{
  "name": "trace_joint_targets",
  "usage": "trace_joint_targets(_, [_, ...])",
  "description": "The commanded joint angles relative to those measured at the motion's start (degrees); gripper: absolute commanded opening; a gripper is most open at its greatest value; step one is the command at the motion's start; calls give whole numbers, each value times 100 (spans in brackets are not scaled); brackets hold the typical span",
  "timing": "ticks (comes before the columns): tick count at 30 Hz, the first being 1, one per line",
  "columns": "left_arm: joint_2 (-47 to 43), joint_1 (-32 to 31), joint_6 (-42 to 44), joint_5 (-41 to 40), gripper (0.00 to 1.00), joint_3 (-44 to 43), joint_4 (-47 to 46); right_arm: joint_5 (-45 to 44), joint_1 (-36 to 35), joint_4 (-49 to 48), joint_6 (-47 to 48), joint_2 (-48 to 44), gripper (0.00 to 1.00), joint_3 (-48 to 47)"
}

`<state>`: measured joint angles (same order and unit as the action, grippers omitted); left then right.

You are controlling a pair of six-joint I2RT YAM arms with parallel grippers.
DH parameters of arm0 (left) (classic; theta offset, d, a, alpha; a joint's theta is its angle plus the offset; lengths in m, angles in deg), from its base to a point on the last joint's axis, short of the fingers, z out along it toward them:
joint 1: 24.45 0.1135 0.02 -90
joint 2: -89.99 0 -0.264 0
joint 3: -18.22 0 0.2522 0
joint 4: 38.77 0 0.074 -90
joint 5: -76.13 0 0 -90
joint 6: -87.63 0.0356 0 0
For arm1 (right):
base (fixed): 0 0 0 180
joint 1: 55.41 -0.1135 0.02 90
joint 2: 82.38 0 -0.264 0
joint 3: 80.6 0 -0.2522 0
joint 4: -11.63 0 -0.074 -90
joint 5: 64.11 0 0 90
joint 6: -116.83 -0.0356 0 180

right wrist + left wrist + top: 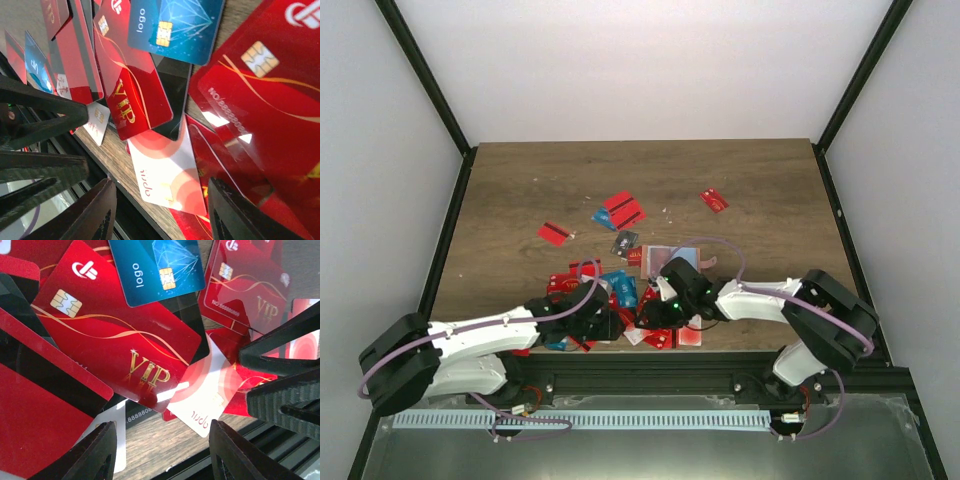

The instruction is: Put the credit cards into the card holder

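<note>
Red VIP card (120, 340) lies just ahead of the left pincer (162, 454).

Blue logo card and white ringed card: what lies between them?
The red VIP card, with a dark card beside it, seen in the left wrist view.

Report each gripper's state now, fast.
Left black two-finger gripper: open, holding nothing.
Right black two-finger gripper: open, holding nothing.

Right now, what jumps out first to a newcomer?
The heap of credit cards at the table's near edge, with the left arm and right arm bent in over it. In the left wrist view, a blue logo card overlaps a big red VIP card. A few red cards lie scattered farther out.
</note>
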<state>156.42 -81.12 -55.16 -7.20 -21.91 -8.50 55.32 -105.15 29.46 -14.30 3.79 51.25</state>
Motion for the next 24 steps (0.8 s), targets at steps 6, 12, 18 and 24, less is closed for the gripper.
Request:
trace_joint_targets(6, [434, -62, -75, 160, 52, 302, -861, -75, -337, -260, -159, 499, 52, -209])
trace_joint_targets(12, [641, -131, -144, 316, 50, 469, -1167, 482, -450, -911, -555, 502, 52, 70])
trace_joint_targets(18, [562, -408, -281, 473, 49, 666, -1457, 661, -814, -1357, -960, 506, 52, 281])
trace_joint_targets(24, [722, -877, -512, 479, 49, 750, -1757, 600, -1080, -1693, -1341, 503, 52, 527])
